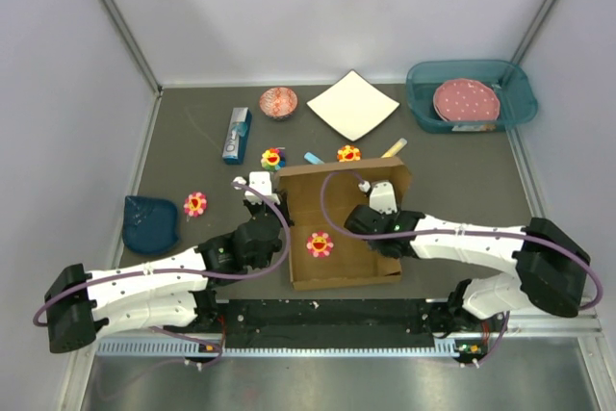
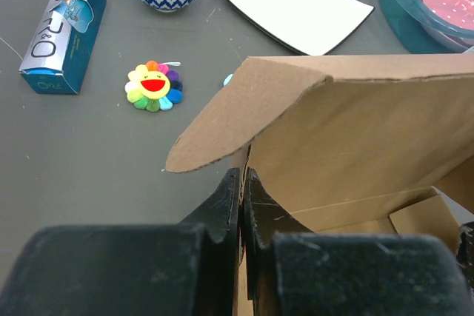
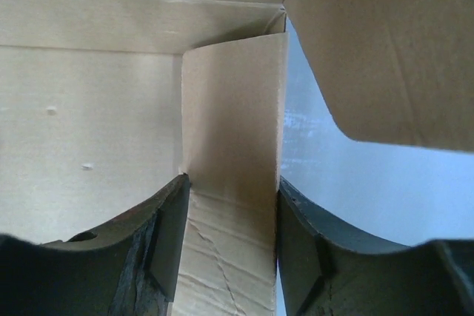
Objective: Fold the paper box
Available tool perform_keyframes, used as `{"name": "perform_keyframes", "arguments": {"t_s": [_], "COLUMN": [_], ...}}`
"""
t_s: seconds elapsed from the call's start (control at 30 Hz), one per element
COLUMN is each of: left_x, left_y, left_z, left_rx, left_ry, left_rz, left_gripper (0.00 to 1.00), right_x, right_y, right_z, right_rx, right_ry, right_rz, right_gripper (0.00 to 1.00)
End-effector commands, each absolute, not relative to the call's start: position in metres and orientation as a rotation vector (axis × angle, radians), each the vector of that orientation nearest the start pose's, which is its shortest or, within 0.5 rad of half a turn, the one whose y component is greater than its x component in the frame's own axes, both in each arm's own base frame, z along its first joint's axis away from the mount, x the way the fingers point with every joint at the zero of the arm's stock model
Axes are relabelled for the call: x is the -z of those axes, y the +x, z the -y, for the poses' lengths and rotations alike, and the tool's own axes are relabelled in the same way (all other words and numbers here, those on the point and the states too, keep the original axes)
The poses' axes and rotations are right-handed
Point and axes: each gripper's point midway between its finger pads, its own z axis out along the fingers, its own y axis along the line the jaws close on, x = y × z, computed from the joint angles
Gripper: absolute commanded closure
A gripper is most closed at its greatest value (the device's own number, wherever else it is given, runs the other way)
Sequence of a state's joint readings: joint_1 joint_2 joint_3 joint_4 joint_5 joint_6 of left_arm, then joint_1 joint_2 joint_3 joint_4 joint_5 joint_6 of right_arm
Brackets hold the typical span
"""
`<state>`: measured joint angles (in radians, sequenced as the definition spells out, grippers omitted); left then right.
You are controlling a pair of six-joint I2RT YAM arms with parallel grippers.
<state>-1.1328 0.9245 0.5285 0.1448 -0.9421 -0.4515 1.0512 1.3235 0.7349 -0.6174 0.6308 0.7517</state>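
Note:
The paper box [image 1: 342, 238] is brown cardboard lying in the middle of the table, its walls partly raised. My left gripper [image 1: 286, 211] is shut on the box's left wall; in the left wrist view the fingertips [image 2: 243, 183] pinch the thin cardboard edge under a rounded flap [image 2: 222, 127]. My right gripper [image 1: 377, 201] reaches into the box's far right corner. Its jaws [image 3: 231, 205] stand apart with a narrow creased corner flap [image 3: 233, 123] filling the gap between them. A pink toy flower [image 1: 320, 244] lies on the box floor.
At the back stand a white square plate [image 1: 352, 104], a patterned bowl [image 1: 278, 101] and a teal bin [image 1: 513, 81] holding a pink plate. A blue carton [image 1: 237, 134], a rainbow flower [image 1: 272, 156], another toy flower and a dark blue dish [image 1: 151, 221] lie left of the box.

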Motion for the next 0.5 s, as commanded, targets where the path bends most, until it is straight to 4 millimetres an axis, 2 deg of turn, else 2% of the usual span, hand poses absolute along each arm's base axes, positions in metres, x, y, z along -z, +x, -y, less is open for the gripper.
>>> {"name": "perform_keyframes", "arguments": {"t_s": [0.0,0.1,0.13,0.27,0.3,0.47], "left_x": [-0.190,-0.189,-0.188,-0.188,-0.187,-0.189], "left_y": [0.236,0.235,0.235,0.235,0.235,0.236], "left_z": [0.208,0.208,0.208,0.208,0.207,0.207], "left_rx": [0.332,0.334,0.335,0.342,0.340,0.337], "left_ry": [-0.026,-0.024,-0.026,-0.032,-0.033,-0.031], "left_rz": [-1.759,-1.762,-1.762,-1.760,-1.759,-1.753], "left_gripper": [1.00,1.00,1.00,1.00,1.00,1.00], "right_x": [-0.063,-0.055,-0.053,-0.036,-0.033,-0.021], "right_y": [0.212,0.213,0.213,0.205,0.203,0.193], "right_z": [-0.183,-0.177,-0.175,-0.168,-0.167,-0.160], "right_rx": [0.125,0.140,0.143,0.177,0.179,0.169], "right_ry": [-0.194,-0.197,-0.195,-0.221,-0.222,-0.184], "right_rz": [-2.401,-2.418,-2.425,-2.465,-2.478,-2.510], "right_gripper": [0.53,0.67,0.76,0.97,1.00,1.00]}}
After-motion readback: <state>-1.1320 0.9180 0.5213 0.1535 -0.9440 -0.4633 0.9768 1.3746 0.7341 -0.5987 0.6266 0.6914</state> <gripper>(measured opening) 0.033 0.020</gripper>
